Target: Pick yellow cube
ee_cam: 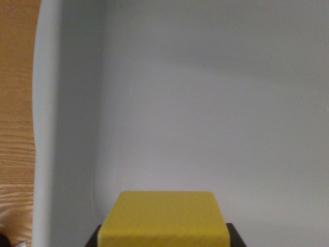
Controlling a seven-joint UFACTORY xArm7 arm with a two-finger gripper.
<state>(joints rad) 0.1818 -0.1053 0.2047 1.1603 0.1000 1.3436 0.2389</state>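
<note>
**Operator:** Surface check first. What do you have under the camera?

**Technician:** You are looking down into a pale grey tray [205, 103]. Its floor fills most of the wrist view and is plain and matte, with soft shading across the upper part. You can see one raised wall with a rounded rim running top to bottom near the wrist view's left. Beyond that rim lies a strip of wood-grain desk [15, 103], orange-brown, with the grain more marked toward the bottom. At the bottom corner on that side sits a small dark shape, too cut off to identify. You get nothing of the wider room from this view.

**Operator:** Position of the yellow cube?

**Technician:** You will find the yellow cube [164, 218] at the bottom centre of the view, over the tray floor and cut by the lower edge. Whether it rests on the floor or hangs clear of it cannot be told.

**Operator:** Orientation and long axis?

**Technician:** You see it square to the camera. Its top face is level with the frame, and its far edge runs parallel to the bottom edge. No long axis shows; the corners are slightly rounded.

**Operator:** State of the pincer?

**Technician:** You see dark pincer [164, 237] fingers [95, 239] against the cube's two sides, one each way. Read it as clamped on the yellow cube.
</note>
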